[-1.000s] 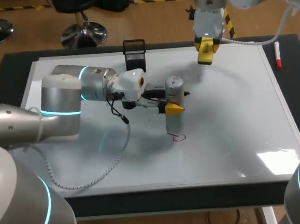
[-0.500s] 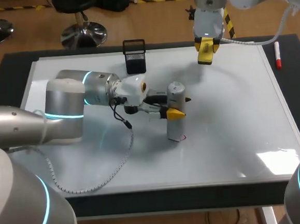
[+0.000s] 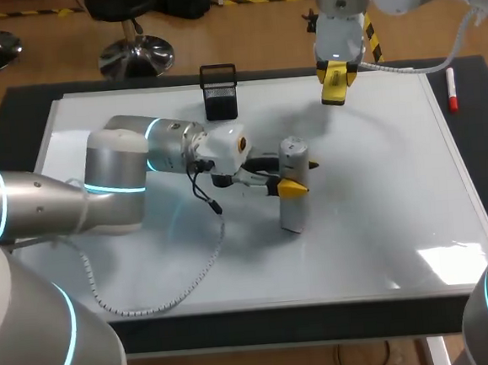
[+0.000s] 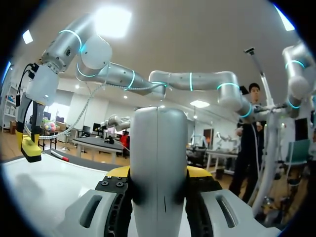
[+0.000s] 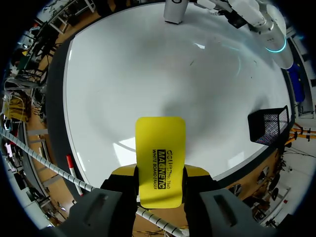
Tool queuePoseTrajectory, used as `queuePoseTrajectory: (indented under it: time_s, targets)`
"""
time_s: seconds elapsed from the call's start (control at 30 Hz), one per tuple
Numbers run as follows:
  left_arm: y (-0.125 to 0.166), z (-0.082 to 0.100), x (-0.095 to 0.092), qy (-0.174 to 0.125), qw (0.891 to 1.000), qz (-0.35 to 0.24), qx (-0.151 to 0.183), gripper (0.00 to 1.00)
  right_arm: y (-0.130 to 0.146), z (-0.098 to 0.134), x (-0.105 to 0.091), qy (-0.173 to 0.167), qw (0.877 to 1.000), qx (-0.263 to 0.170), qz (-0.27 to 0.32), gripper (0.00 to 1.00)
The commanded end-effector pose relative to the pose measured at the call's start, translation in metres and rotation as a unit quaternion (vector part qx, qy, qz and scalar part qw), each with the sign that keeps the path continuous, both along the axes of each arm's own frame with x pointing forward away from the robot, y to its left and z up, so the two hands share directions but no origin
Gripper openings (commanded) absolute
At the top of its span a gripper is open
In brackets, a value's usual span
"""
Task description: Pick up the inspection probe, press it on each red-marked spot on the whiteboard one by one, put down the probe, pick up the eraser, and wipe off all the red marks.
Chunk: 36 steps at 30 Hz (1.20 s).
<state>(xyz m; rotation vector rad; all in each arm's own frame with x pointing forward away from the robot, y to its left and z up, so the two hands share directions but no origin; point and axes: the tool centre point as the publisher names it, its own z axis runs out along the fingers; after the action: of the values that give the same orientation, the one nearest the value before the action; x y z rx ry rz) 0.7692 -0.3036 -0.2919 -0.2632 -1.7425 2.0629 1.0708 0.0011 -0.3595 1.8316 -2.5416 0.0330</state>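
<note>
We are gripping the inspection probe (image 3: 293, 208) in our left hand (image 3: 295, 172), both yellow-tipped fingers pressing against its grey sides. The probe is standing upright with its lower end on the whiteboard (image 3: 382, 214), near the middle. Our right hand (image 3: 335, 82) is clamping the yellow eraser (image 3: 333, 91) above the whiteboard's far edge. A black mesh basket (image 3: 219, 91) is standing at that edge, and we cannot tell its contents. A red marker (image 3: 451, 90) is lying on the table (image 3: 487, 138).

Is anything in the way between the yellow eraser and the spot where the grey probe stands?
Only bare whiteboard lies between the eraser and that spot. The probe itself, held in the left gripper, stands on the spot.
</note>
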Motion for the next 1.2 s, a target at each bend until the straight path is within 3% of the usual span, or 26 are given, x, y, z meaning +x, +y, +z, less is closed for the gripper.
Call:
queuePoseTrajectory:
  time_s: [0.03,1.2]
  targets:
    - [-0.0007,-0.0026,0.0039,-0.003,1.0,-0.006,-0.006,0.0,-0.0007,0.0016,-0.0001,0.0,1.0,-0.002,0.001,0.0]
    - [-0.0001,-0.0089,0.0012,-0.002,1.0,-0.011,-0.002,0.0,-0.0007,0.0016,-0.0001,0.0,1.0,-0.002,0.001,0.0]
